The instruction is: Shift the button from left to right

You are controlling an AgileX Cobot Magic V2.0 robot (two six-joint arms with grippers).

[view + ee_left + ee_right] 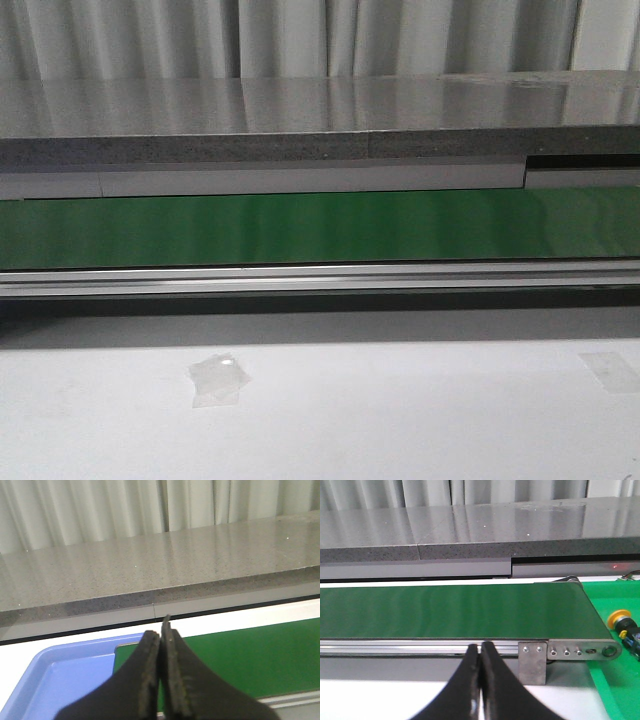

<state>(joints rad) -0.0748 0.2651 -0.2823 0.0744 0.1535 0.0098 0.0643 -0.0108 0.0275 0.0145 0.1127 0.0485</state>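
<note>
The button (623, 624), with an orange-yellow cap on a black body, lies on a green surface (615, 690) just past the right end of the green belt (450, 612), seen only in the right wrist view. My right gripper (480, 647) is shut and empty, in front of the belt's metal rail, well to the left of the button. My left gripper (161, 630) is shut and empty, above the edge where a blue tray (60, 680) meets the belt's left end (240, 660). Neither gripper shows in the front view, where the belt (320, 228) is bare.
A grey stone counter (320, 120) runs behind the belt, with curtains beyond. A metal rail (320, 277) and end bracket (532, 662) front the belt. White tabletop (400, 420) lies in front, with two tape patches (218, 380).
</note>
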